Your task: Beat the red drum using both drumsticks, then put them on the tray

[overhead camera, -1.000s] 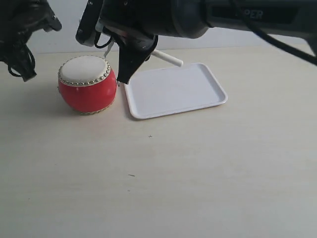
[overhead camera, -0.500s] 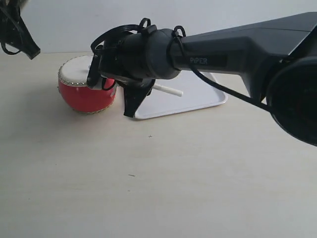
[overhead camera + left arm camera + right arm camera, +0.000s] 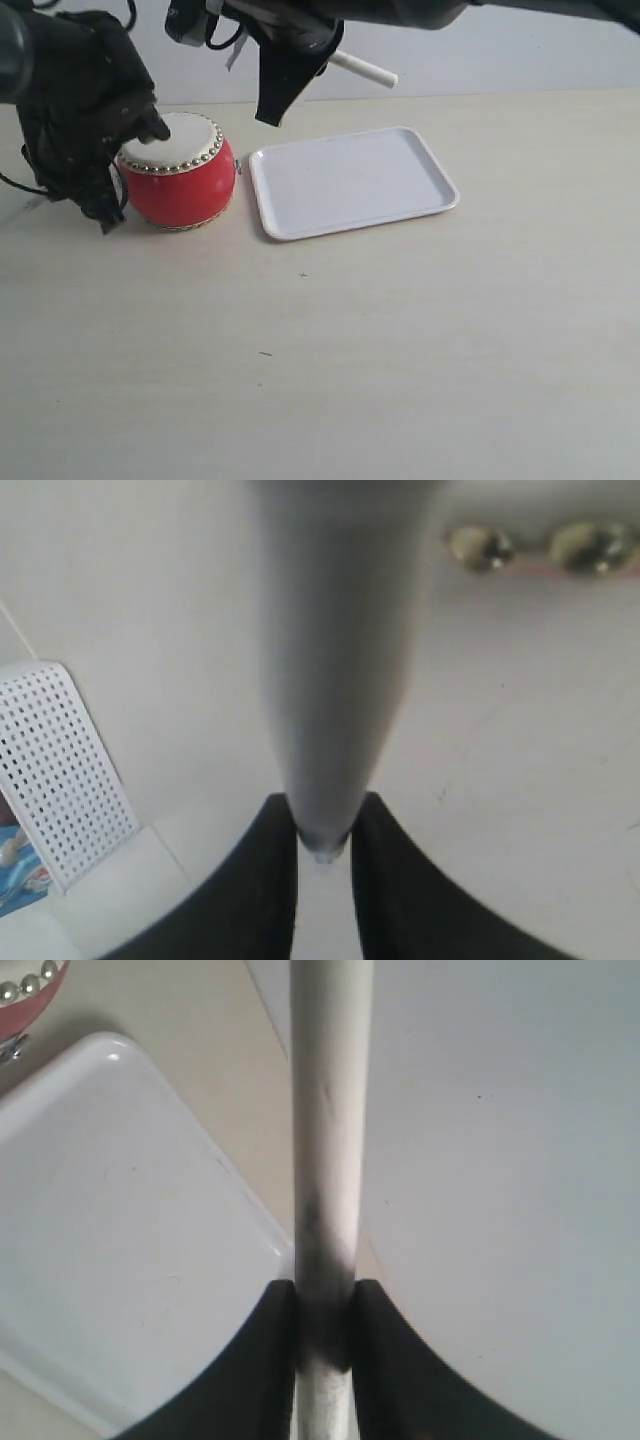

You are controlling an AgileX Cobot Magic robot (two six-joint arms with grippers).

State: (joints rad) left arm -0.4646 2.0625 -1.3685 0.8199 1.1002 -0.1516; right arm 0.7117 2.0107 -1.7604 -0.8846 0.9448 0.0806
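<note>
The red drum [image 3: 178, 180] sits on the pale, faintly grained table [image 3: 400, 350]. It is a squat, glossy barrel with a matte cream skin ringed by small gold studs. Just beside it, to its right in the exterior view, lies the tray [image 3: 350, 180], flat white plastic, rectangular, with rounded corners and a low raised rim.

The left hand [image 3: 322, 852] is clamped on the end of the left drumstick [image 3: 335, 640], its two black fingers pressed against either side of the shaft. The stick runs out over the cream skin toward the studs (it is so near the lens that it blurs to a grey taper, and I cannot tell whether its tip touches the skin).

The right hand [image 3: 325, 1325] pinches the right drumstick [image 3: 328, 1110] the same way. This is a smooth, round, cream-white rod with a dark scuff near the grip, held in the air clear of both drum and tray.
</note>
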